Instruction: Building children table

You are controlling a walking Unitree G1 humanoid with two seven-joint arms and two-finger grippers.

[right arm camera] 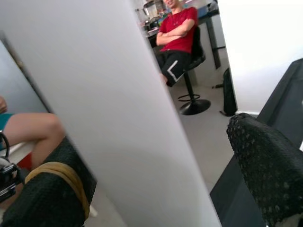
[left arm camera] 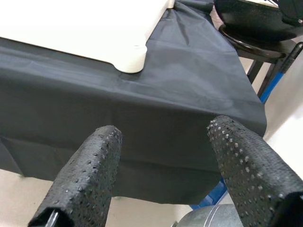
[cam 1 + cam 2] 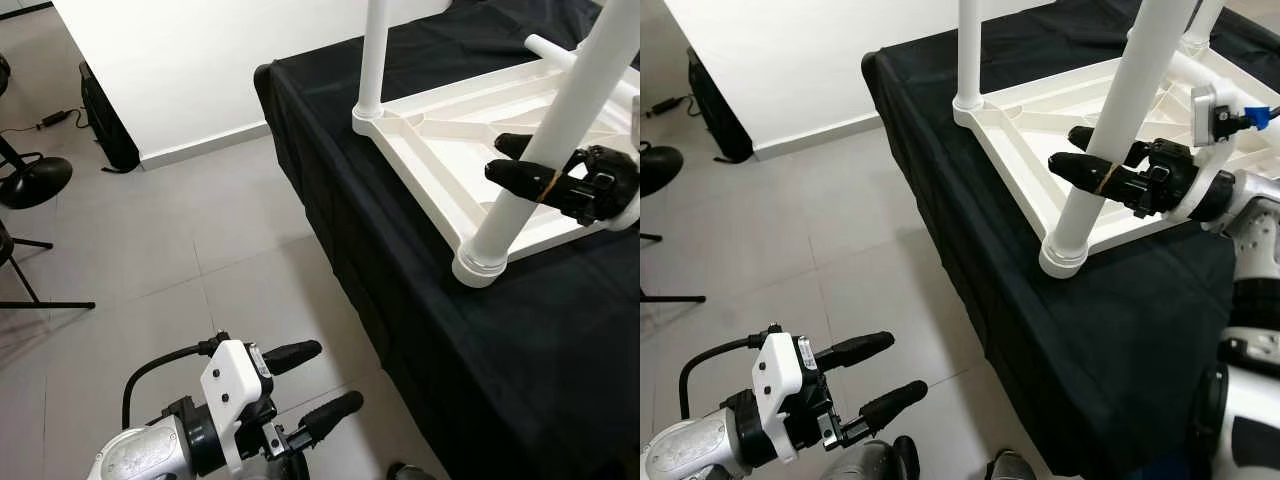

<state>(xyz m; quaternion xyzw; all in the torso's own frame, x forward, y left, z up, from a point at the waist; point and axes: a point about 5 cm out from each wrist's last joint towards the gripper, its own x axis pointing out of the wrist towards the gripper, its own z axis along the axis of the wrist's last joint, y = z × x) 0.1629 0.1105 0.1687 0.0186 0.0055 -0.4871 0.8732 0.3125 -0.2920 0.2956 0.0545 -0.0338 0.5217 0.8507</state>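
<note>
A white plastic children's table (image 3: 440, 150) lies upside down on a black-clothed table (image 3: 560, 340), with its legs pointing up. My right gripper (image 3: 515, 162) reaches in from the right at mid-height of the near corner leg (image 3: 570, 110), which stands in its socket (image 3: 480, 265). The leg sits between the open fingers. In the right wrist view one finger (image 1: 52, 189) lies against the leg (image 1: 109, 118) and the other finger (image 1: 267, 165) stands apart from it. Another leg (image 3: 372, 50) stands at the far corner. My left gripper (image 3: 310, 385) hangs open and empty, beside the clothed table, a little above the height of its top.
The clothed table's edge (image 3: 300, 170) runs diagonally beside grey floor tiles (image 3: 200, 250). A black bag (image 3: 108, 120) leans on the white wall, near a chair base (image 3: 35, 180) and stand legs (image 3: 40, 300). A seated person in red (image 1: 177, 33) is across the room.
</note>
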